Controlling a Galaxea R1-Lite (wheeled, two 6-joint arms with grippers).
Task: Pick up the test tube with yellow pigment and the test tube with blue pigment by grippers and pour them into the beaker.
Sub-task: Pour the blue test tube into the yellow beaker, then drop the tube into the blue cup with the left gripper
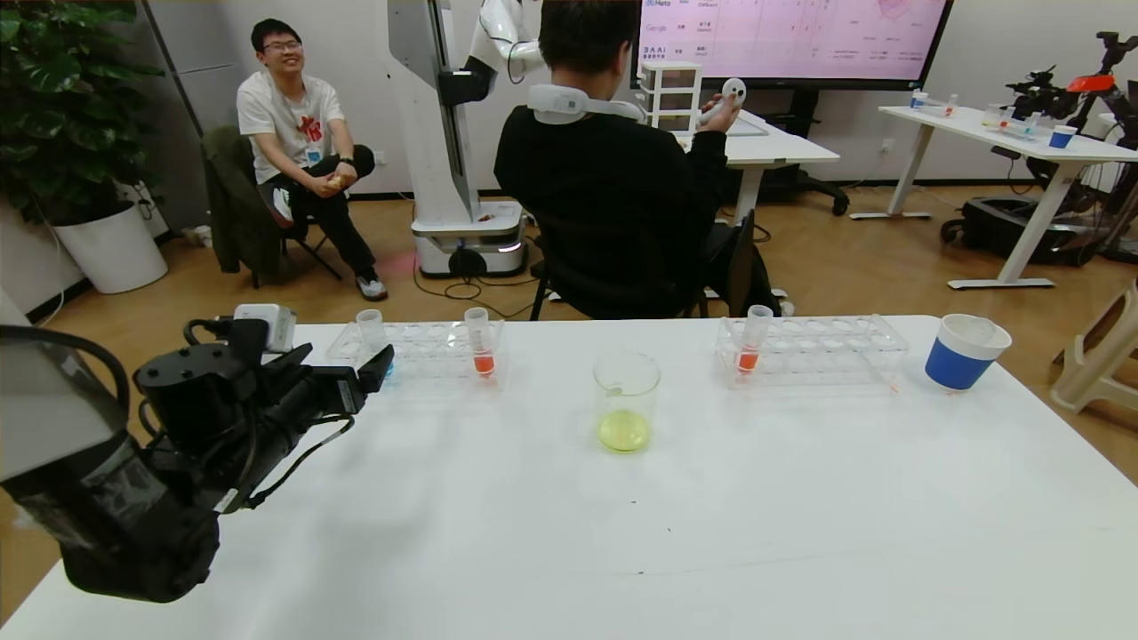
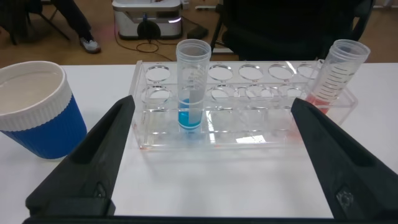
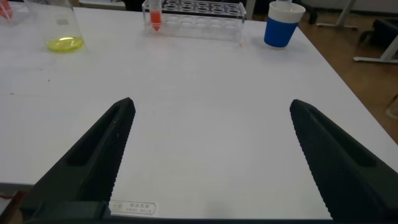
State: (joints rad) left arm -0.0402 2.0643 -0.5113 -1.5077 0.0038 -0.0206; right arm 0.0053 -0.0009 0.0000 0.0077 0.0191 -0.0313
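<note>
The test tube with blue pigment [image 2: 191, 87] stands upright in a clear rack [image 2: 249, 127] at the table's far left; it also shows in the head view [image 1: 370, 331]. My left gripper [image 1: 373, 366] is open just in front of that rack, and in its wrist view [image 2: 212, 109] the tube stands a little beyond the gap, left of its middle. The beaker [image 1: 627, 400] stands mid-table with yellow-green liquid in its bottom. The test tube with yellow pigment is out of view. My right gripper [image 3: 212, 104] is open and empty above the bare table, out of the head view.
An orange-red tube [image 1: 480, 345] stands in the left rack, another [image 1: 754, 342] in the right rack [image 1: 827, 351]. A blue-and-white paper cup [image 1: 965, 353] stands far right, another [image 2: 34, 112] beside the left rack. People sit beyond the table.
</note>
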